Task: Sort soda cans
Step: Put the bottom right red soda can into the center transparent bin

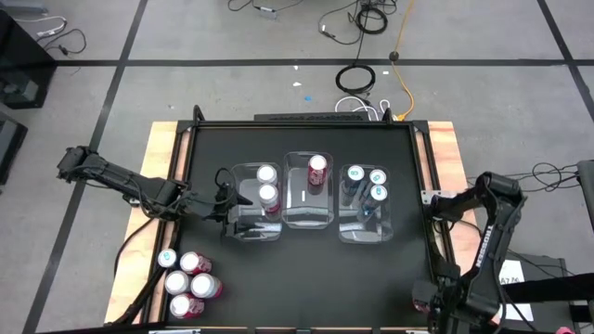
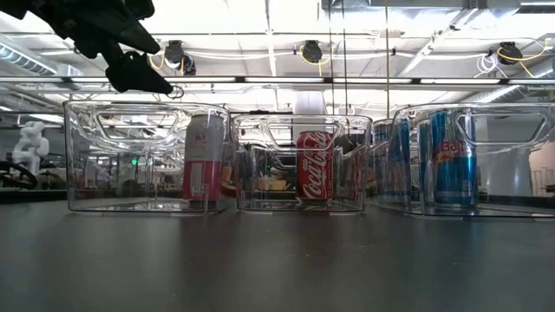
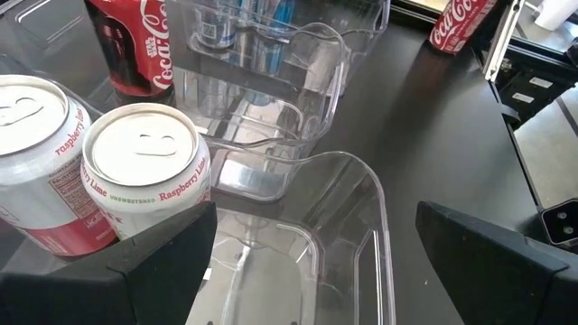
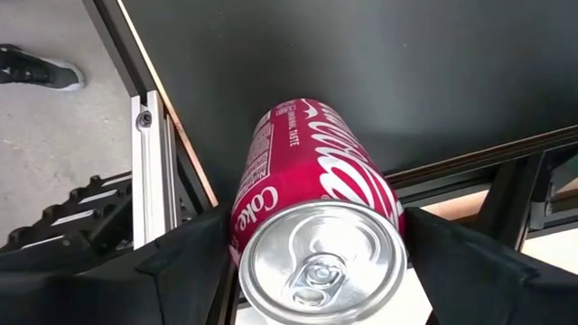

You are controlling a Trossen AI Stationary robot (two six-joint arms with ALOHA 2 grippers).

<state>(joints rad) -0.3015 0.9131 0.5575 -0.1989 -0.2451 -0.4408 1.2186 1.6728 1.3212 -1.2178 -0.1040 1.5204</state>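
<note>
Three clear bins stand in a row mid-table. The left bin (image 1: 255,236) holds two white-and-pink soda cans (image 1: 268,184) (image 3: 144,167). The middle bin (image 1: 306,221) holds one red can (image 2: 314,165), and the right bin (image 1: 364,237) holds three blue-teal cans (image 1: 367,181). Several more cans (image 1: 188,283) stand loose at the near left corner. My left gripper (image 1: 223,202) (image 3: 307,271) hangs open over the left bin's near end. My right gripper (image 1: 429,299) (image 4: 321,262) is at the near right corner, shut on a red cola can (image 4: 312,190). My right gripper pinches the red can between its two fingers, on opposite sides of the body (image 4: 246,212) just under the top rim. The fingers point down from above. The can is upright, silver top up, its lower end (image 4: 293,113) over the black tabletop; whether it stands there I cannot tell.
The table's metal rail (image 4: 149,171) and near right edge run close beside the held can. A person's shoe (image 4: 41,68) shows on the floor beyond. Bare black tabletop (image 1: 316,278) lies between the bins and the near edge. Cables lie on the floor past the far edge.
</note>
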